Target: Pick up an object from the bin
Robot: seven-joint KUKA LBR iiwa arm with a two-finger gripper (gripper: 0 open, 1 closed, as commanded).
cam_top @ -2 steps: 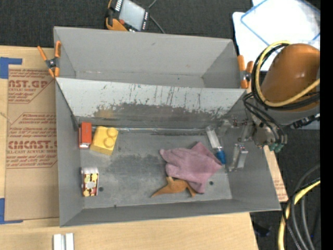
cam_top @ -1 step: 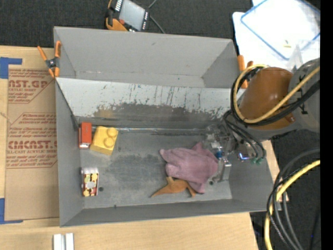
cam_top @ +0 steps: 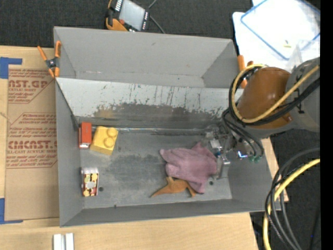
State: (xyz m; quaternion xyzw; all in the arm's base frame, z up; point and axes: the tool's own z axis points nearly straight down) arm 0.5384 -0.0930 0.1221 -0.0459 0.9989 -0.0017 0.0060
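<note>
Bin (cam_top: pixel 130 95): we see a grey metal bin with sloped walls and a scuffed floor, holding a few loose things some of them close together.
Arm: it comes in from the right, with an orange-brown cover and looped cables at the wrist.
Gripper (cam_top: pixel 221 158): we find it low over the right end of the floor, near the right wall.
Gripper state: we cannot tell whether it is apart or together, as the metal parts there blend into each other.
Pink cloth (cam_top: pixel 188 163): crumpled on the floor, right of centre; its right edge lies just beside the gripper, and we cannot tell whether they touch.
Orange-brown piece (cam_top: pixel 174 187): flat and pointed, it pokes out from under the cloth's lower edge, near the front wall.
Yellow studded block (cam_top: pixel 104 139): it sits at the left rear of the floor.
Red block (cam_top: pixel 85 135): upright, just beside the yellow one on its left.
Small box (cam_top: pixel 90 182): we see red and yellow contents; it lies at the left front corner.
</note>
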